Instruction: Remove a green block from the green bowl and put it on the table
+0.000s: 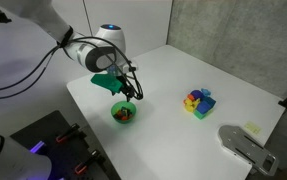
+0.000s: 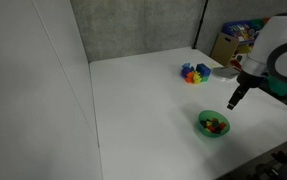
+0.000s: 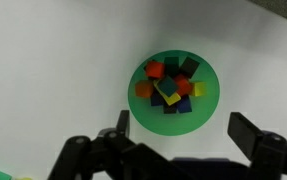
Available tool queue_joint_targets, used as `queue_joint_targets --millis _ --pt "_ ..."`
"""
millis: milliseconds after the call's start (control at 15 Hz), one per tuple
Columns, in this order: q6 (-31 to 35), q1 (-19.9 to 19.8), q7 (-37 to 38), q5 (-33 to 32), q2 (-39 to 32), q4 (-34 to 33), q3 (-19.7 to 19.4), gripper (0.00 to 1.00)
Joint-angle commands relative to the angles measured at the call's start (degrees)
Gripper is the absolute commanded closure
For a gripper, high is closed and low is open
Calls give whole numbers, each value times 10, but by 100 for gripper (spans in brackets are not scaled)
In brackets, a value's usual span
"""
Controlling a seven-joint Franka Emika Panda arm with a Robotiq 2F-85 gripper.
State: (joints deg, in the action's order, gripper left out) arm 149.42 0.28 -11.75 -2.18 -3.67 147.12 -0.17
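One arm: a white Franka arm reaches in over the white surface (image 1: 178, 65) (image 2: 143, 100) (image 3: 53, 60), its pincer (image 1: 131, 93) (image 2: 234, 103) (image 3: 185, 135) pointing down.
Pincer state: the wrist view shows the two fingers (image 3: 123, 125) spread well apart with nothing between them.
Pincer position: it hangs above the green bowl (image 1: 124, 106) (image 2: 203, 125) (image 3: 140, 105) in both exterior views, clear of the rim and touching nothing.
Green bowl: small, round and shallow, it stands upright on the surface near the edge closest to the robot.
Bowl contents: a loose heap of small cubes in red, orange, yellow and dark tones.
Green block: a dark green cube (image 3: 190, 66) lies inside the bowl at the far side of the heap in the wrist view, against the bowl wall. Other dark cubes sit beside it, and their exact shade is hard to tell.
Block cluster: a multicoloured cluster of blocks (image 1: 198, 101) (image 2: 194, 73) sits on the surface well apart from the bowl.
Bowl surroundings: the surface right around the bowl shows plain white.
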Motion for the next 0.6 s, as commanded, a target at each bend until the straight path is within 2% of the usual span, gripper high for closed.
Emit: queue_joint_targets --millis 0,533 --pt "41 -4 -13 -5 -55 -12 4 0" --pt "126 -5 -27 -29 -161 -25 10 0"
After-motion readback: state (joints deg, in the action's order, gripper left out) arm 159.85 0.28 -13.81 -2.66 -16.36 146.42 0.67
